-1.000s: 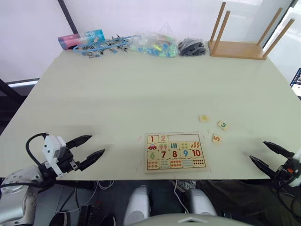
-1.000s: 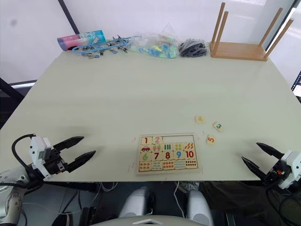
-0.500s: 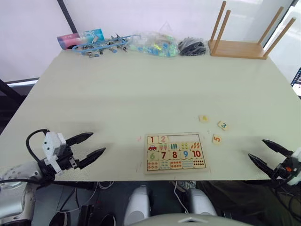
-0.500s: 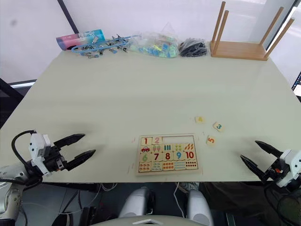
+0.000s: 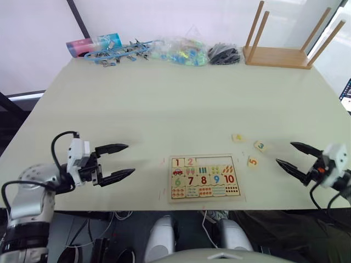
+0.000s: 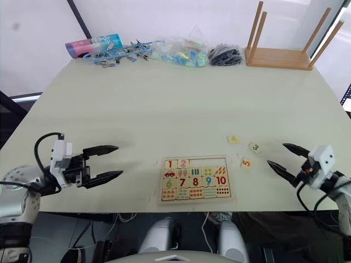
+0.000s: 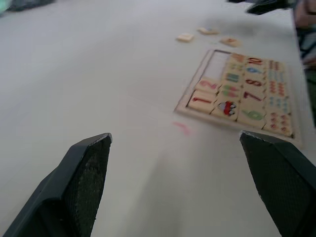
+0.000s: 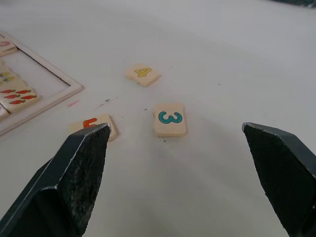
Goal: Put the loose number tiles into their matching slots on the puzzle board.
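Observation:
The puzzle board point(image 5: 206, 156) lies near the table's front edge, in the middle. Tiles 1 and 2 sit in its top row, and the slots point(image 5: 216, 161) to their right are bare. Three loose number tiles lie on the table right of the board: the yellow 4 point(image 5: 237, 137), the teal 3 point(image 5: 260, 146) and the orange 5 point(image 5: 253, 161). My right gripper point(image 5: 284, 153) is open just right of the 5 and the 3 point(image 8: 170, 119). My left gripper point(image 5: 129, 159) is open and empty, well left of the board.
An upturned wooden stool point(image 5: 277, 55) stands at the back right. Along the back edge lie a black bundle point(image 5: 224, 53), a clear bag of coloured pieces point(image 5: 181, 52), blue clips point(image 5: 118, 53) and a tube point(image 5: 90, 45). The wide middle of the table is bare.
Both grippers have come in over the table toward the board, the left moving right, the right moving left up to the loose tiles. Both stay open; no tile has moved.

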